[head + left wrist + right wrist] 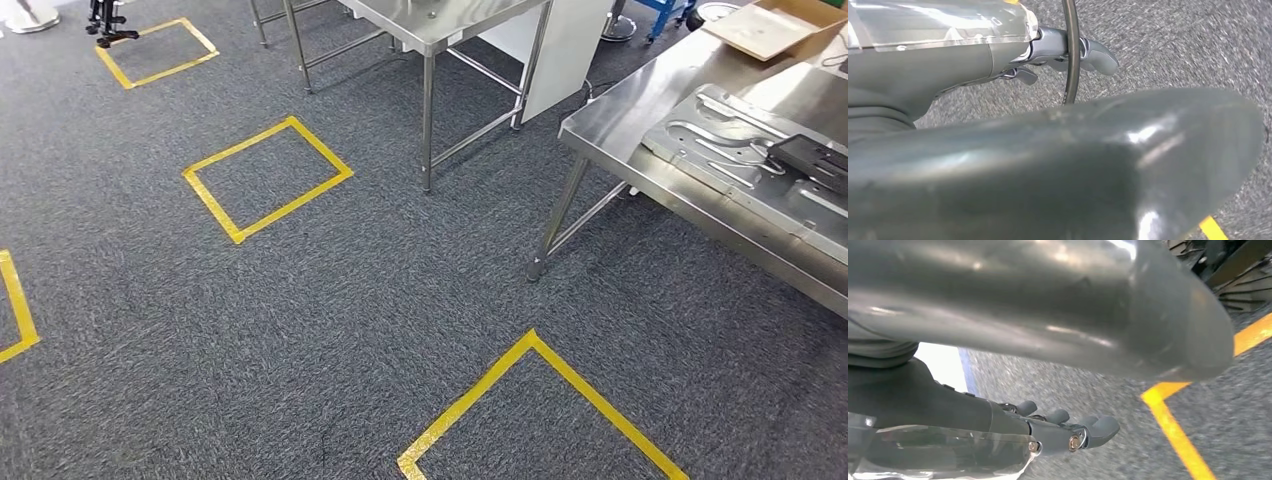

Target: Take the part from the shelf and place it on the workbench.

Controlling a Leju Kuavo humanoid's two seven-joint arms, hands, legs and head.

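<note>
**2 empty hands, no part between the fingers**

Nothing is held by either hand. In the left wrist view, the left hand is seen with its dark fingers stretched out nearly straight and close side by side, with only grey carpet beyond them. A thin black cable is seen crossing in front of those fingers; whether it is touched by them cannot be told. In the right wrist view, the right hand is shown the same way, its fingers extended and slightly spread, with nothing lying between them and the thick grey thumb.

In the head view, the workbench is found at the right, well apart from both hands. On it a grey pressed metal panel is laid flat, and a flat black piece rests on top of that panel. Whether either one is the part cannot be told. A cardboard box sits further back on the same bench.

A second steel table stands behind, and 4 yellow tape outlines are marked on the carpet.
</note>
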